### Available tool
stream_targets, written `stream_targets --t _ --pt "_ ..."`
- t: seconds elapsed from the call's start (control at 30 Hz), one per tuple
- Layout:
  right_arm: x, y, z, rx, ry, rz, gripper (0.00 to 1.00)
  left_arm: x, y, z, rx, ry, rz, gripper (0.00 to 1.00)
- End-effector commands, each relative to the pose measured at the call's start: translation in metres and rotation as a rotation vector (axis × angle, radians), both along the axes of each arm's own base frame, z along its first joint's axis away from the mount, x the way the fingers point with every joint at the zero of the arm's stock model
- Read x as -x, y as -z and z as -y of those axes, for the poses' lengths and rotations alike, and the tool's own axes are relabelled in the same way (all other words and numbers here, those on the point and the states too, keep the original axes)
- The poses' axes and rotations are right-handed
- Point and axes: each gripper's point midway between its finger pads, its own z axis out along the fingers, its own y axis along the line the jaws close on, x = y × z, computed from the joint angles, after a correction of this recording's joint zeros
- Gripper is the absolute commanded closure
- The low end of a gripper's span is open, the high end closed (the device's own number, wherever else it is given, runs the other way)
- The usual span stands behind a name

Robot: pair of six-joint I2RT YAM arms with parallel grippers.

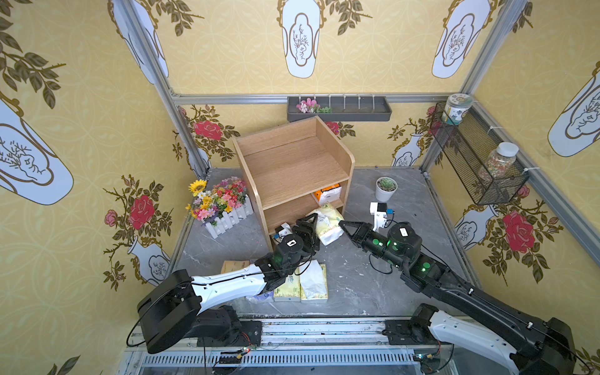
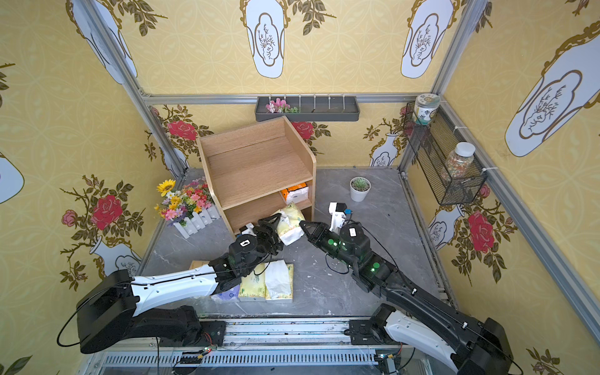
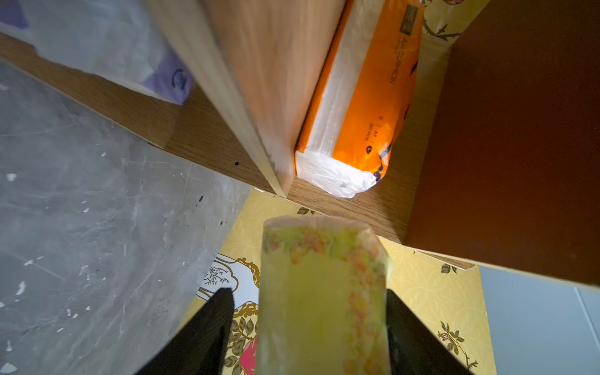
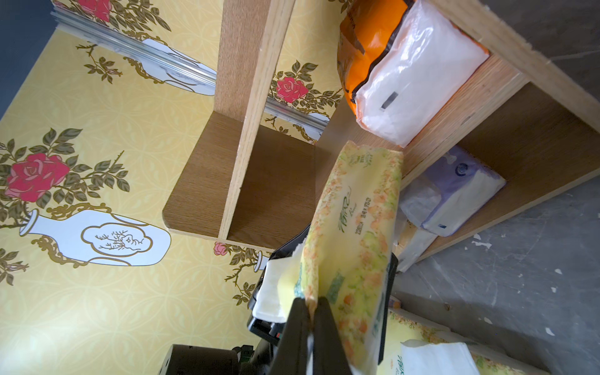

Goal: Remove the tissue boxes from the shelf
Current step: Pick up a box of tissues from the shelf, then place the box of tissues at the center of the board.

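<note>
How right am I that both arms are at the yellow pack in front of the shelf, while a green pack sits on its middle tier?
One thing is off: the middle tier of the shelf holds an orange-and-white pack, not a green one, as the right wrist view shows. The rest stands: the left gripper and the right gripper are both at the yellow pack in front.

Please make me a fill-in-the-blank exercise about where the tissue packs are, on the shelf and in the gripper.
1. The orange-and-white tissue pack lies on the ____ tier of the shelf.
2. The lavender tissue pack lies on the ____ tier.
3. The right gripper is shut on the edge of the held tissue pack, whose wrap is mostly ____.
Missing words: middle; bottom; yellow.
</note>
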Motion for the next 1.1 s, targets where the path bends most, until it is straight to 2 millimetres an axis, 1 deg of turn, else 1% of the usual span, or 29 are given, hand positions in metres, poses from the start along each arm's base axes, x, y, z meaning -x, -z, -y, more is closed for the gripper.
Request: stream_targets --t 0.0,0.1,0.17,0.23,0.3,0.33,0.37,0.4,0.5,0.53,0.57,0.63,0.7,0.77,0.83,0.9,0.97,1.07 --pt "0.001 -0.007 0.003 -0.023 0.013 0.019 1.00 -0.001 -0.006 0.004 -0.007 0.009 0.033 0.38" --pt "0.002 -0.002 0.005 -0.001 0.017 0.013 1.00 0.001 -0.001 0.008 -0.026 0.020 0.032 0.51" --pt "0.002 0.003 0.007 0.025 0.023 0.007 1.00 0.002 -0.002 0.009 -0.039 0.023 0.041 0.63" --pt "0.001 0.008 0.010 0.057 0.035 0.008 1.00 0.002 -0.004 0.011 -0.065 0.032 0.061 0.71" --pt "0.000 0.011 0.012 0.082 0.046 0.010 1.00 0.002 -0.006 0.013 -0.081 0.037 0.076 0.74" --pt "0.000 0.012 0.013 0.092 0.047 0.012 0.98 0.002 -0.006 0.013 -0.088 0.038 0.080 0.74" --pt "0.000 0.014 0.013 0.102 0.047 0.014 0.94 0.002 -0.004 0.014 -0.097 0.041 0.082 0.75" --pt "-0.001 0.015 0.013 0.113 0.049 0.014 0.86 0.003 -0.005 0.014 -0.101 0.042 0.087 0.76" --pt "-0.001 0.020 0.017 0.155 0.057 0.021 0.48 0.004 -0.002 0.011 -0.138 0.040 0.083 0.80" --pt "-0.001 0.022 0.020 0.183 0.067 0.026 0.33 0.005 0.002 0.009 -0.159 0.039 0.073 0.80" --pt "-0.001 0.025 0.022 0.213 0.073 0.026 0.24 0.005 0.003 0.008 -0.178 0.040 0.068 0.80" --pt "-0.002 0.031 0.034 0.308 0.106 0.016 0.10 0.008 0.009 0.006 -0.237 0.059 0.049 0.80" --pt "-0.003 0.034 0.047 0.392 0.143 0.022 0.02 0.012 0.016 0.006 -0.298 0.091 0.035 0.79" --pt "-0.001 0.035 0.059 0.452 0.175 0.032 0.00 0.020 0.028 0.007 -0.357 0.139 0.014 0.79" --pt "0.001 0.034 0.068 0.488 0.190 0.044 0.01 0.032 0.047 0.009 -0.435 0.206 -0.021 0.78" --pt "0.005 0.036 0.073 0.522 0.189 0.044 0.01 0.048 0.065 0.013 -0.508 0.280 -0.045 0.78" --pt "0.007 0.039 0.077 0.558 0.185 0.041 0.01 0.063 0.079 0.022 -0.575 0.359 -0.057 0.78" --pt "0.012 0.042 0.078 0.581 0.161 0.027 0.00 0.084 0.092 0.037 -0.676 0.461 -0.065 0.79"
